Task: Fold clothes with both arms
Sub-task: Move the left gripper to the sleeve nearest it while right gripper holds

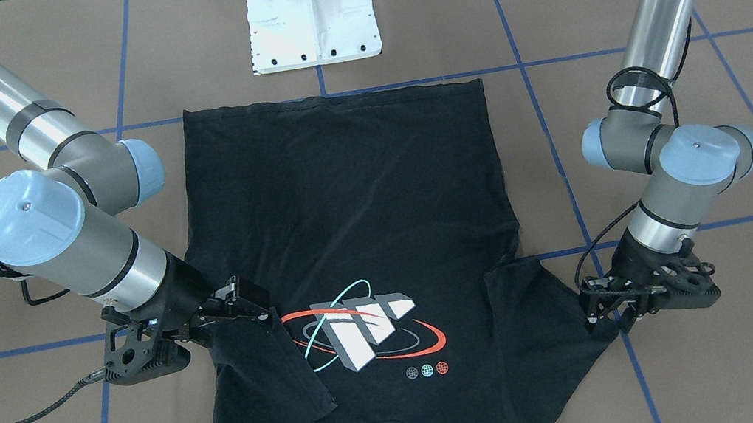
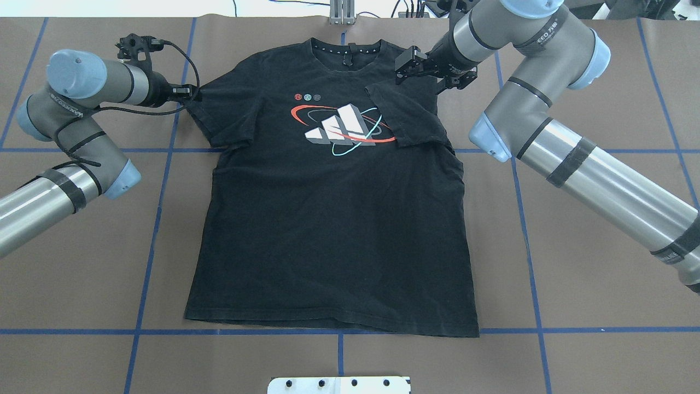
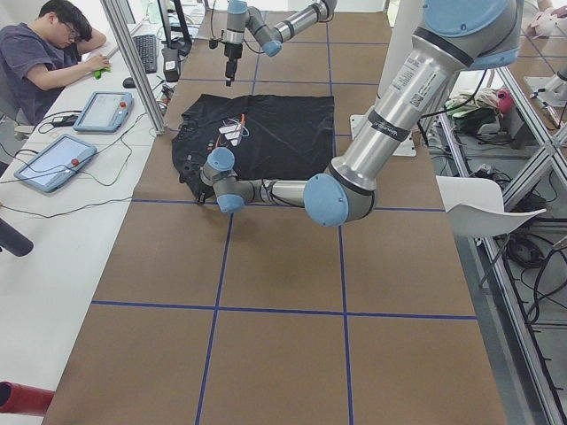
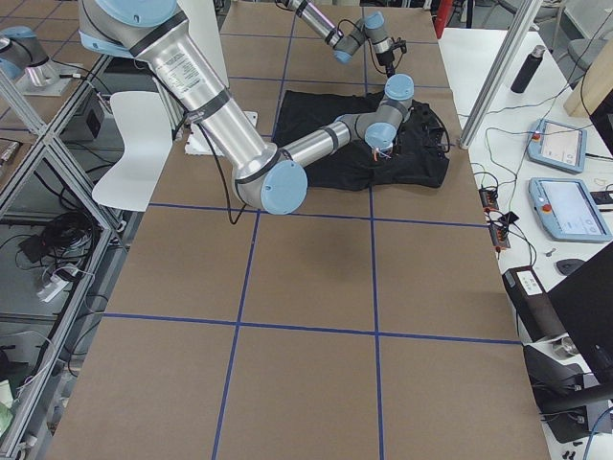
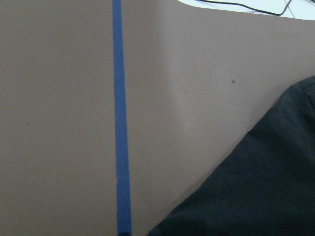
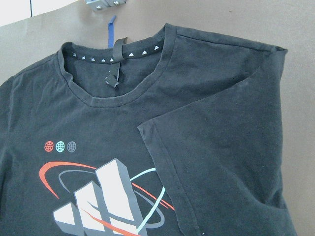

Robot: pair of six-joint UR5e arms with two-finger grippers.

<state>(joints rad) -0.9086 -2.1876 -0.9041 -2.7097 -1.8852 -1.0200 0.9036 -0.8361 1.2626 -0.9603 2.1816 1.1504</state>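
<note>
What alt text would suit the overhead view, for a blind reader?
A black T-shirt lies flat on a brown table, one sleeve folded onto the logo's edge. The right gripper is over that shoulder; the left gripper meets the other sleeve.

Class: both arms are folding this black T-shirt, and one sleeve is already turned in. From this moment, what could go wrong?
1. The right pincer hovers well above the folded sleeve; coming down, it might snag the cloth and undo the fold.
2. The left pincer meets only the edge of the flat sleeve, so a thin grip could slip mid-fold.
</note>
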